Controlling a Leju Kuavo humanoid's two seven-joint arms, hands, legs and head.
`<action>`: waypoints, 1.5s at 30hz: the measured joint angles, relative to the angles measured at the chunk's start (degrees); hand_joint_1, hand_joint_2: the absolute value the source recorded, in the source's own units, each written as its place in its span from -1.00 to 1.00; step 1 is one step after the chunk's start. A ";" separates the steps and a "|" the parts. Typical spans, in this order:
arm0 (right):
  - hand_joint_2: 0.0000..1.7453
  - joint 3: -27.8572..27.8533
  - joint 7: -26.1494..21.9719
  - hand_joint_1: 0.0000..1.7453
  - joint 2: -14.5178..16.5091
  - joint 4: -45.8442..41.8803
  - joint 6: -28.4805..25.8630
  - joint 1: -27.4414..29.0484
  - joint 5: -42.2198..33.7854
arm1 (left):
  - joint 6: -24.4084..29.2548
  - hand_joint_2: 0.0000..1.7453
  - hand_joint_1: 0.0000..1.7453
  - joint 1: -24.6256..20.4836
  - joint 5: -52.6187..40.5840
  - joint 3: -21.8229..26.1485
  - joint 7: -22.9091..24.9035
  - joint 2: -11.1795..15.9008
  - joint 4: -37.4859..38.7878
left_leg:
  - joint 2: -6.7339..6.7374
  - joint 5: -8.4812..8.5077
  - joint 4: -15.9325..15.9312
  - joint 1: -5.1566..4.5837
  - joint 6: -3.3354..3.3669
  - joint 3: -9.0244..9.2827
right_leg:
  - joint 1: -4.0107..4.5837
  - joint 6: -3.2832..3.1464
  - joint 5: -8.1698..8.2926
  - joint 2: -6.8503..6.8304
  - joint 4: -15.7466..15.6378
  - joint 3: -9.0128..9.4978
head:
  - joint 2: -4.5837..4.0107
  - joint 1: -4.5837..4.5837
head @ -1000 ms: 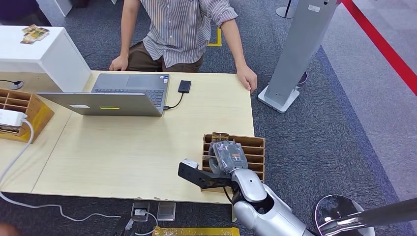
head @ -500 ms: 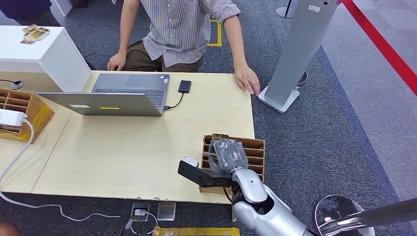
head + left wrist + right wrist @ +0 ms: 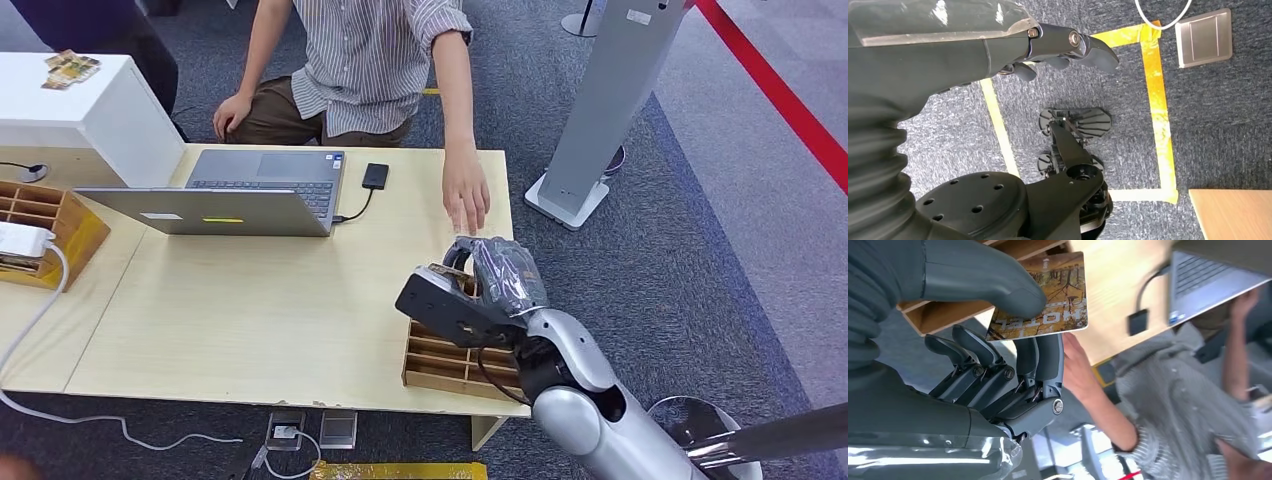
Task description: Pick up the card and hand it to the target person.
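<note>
Your right hand has the hotel card pinched: the thick thumb presses on its printed face and the dark fingers back it from the other side, with about half the card standing free beyond the grip. From the head view that hand hangs above the far end of the slotted wooden card box, which sits at the counter edge nearest you, so the card is out of its slot and in the air. The person's hand reaches down toward it, just beyond your fingers and not yet touching the card as far as you can judge. To do the handover well, carry the free end of the card toward that palm, keep the pinch firm and the card's face level, and leave the loose half exposed for them to take. Let go only once their fingers have closed on it; loosening early would likely drop it onto the box or the counter. Farther out stand the open laptop and a small black drive, well apart from your path. Your left hand hangs over the carpet holding nothing, fingers loosely curled.
</note>
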 joint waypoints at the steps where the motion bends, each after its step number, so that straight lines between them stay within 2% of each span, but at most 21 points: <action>1: 1.00 -0.21 -0.76 1.00 -0.22 -0.93 0.50 -0.05 -0.91 | -0.04 1.00 -1.00 0.00 0.00 0.00 0.00 0.00 0.00 | 0.00 0.00 0.00 0.00 0.00 0.00 | 0.00 0.00 0.00 0.00 0.00 0.00 | 0.01 0.00; 6: 1.00 -0.44 -5.99 1.00 -0.38 -2.01 -0.18 -0.35 -3.18 | -0.31 1.00 -1.00 -0.16 -0.03 0.00 0.11 0.00 0.00 | -0.01 0.00 0.00 0.00 0.00 -0.01 | 0.01 0.00 0.00 -0.01 0.01 0.02 | 0.00 -0.01; 8: 1.00 -0.44 -10.14 1.00 0.16 -1.14 -4.05 -0.51 -2.75 | -0.54 1.00 -1.00 -0.33 -0.12 0.00 0.15 -0.01 0.00 | -0.01 0.00 0.00 0.00 0.00 -0.01 | 0.01 0.00 0.00 -0.01 0.01 0.02 | 0.00 0.00; 12: 1.00 -0.44 -19.75 1.00 2.04 3.54 -15.22 -1.37 0.57 | -1.16 1.00 -1.00 -0.95 -0.67 0.00 0.03 -0.09 0.00 | -0.02 0.01 0.00 0.00 0.00 -0.01 | 0.01 0.00 0.00 -0.01 0.02 0.03 | 0.01 0.01; 16: 1.00 -0.46 -25.26 1.00 3.78 8.89 -22.39 -1.63 1.66 | -1.45 1.00 -1.00 -1.41 -0.79 0.00 -0.01 -0.27 0.00 | -0.02 0.01 0.00 0.00 0.01 -0.02 | 0.01 0.00 0.00 -0.01 0.02 0.04 | 0.01 0.02; 23: 1.00 -0.50 -27.12 1.00 5.33 14.38 -26.20 -1.74 0.47 | -1.58 1.00 -1.00 -1.26 -0.84 0.00 -0.23 -0.40 0.00 | -0.02 0.01 0.00 0.00 0.01 -0.03 | 0.01 0.00 0.00 -0.02 0.02 0.01 | 0.01 0.01; 36: 1.00 -0.39 -27.11 1.00 6.06 17.99 -27.32 -1.58 -0.07 | -1.50 1.00 -1.00 -0.91 -1.22 0.00 -1.40 -0.42 0.00 | -0.02 0.01 0.00 0.00 0.01 -0.03 | 0.01 0.00 0.00 -0.01 0.02 0.01 | 0.00 0.01; 37: 1.00 -0.37 -27.11 0.50 6.07 18.16 -27.40 -1.54 -0.07 | -1.45 0.50 -1.00 -0.88 -1.26 0.00 -1.46 -0.41 0.00 | -0.02 0.01 0.00 0.00 0.01 -0.03 | 0.01 0.00 0.00 -0.01 0.02 0.01 | 0.00 0.02; 40: 1.00 -0.34 -27.09 -1.00 6.08 18.59 -27.64 -1.42 -0.13 | -1.22 0.50 -1.00 -0.73 -1.36 0.00 -1.56 -0.41 0.00 | -0.02 0.01 0.00 0.00 0.01 -0.02 | 0.01 0.00 0.00 -0.01 0.01 0.01 | 0.01 0.02; 41: 1.00 -0.33 -27.07 -1.00 6.08 18.71 -27.69 -1.37 -0.18 | -1.15 0.50 -1.00 -0.67 -1.39 0.00 -1.56 -0.42 0.00 | -0.02 0.01 0.00 0.00 0.01 -0.02 | 0.01 0.00 0.00 -0.01 0.01 0.01 | 0.01 0.02; 44: 1.00 -0.30 -27.03 -1.00 6.08 19.00 -27.75 -1.16 -0.60 | -1.35 -1.00 -1.00 -0.47 -1.40 0.00 -1.65 -0.41 0.00 | -0.02 0.01 0.00 0.00 0.01 -0.02 | 0.01 0.00 0.00 -0.01 0.02 0.01 | 0.01 0.02; 45: 1.00 -0.28 -27.03 -1.00 6.08 19.08 -27.79 -1.11 -0.79 | -1.55 -1.00 -1.00 -0.41 -1.33 0.00 -1.63 -0.41 0.00 | -0.02 0.01 0.00 0.00 0.01 -0.02 | 0.01 0.00 0.00 -0.01 0.02 0.01 | 0.01 0.01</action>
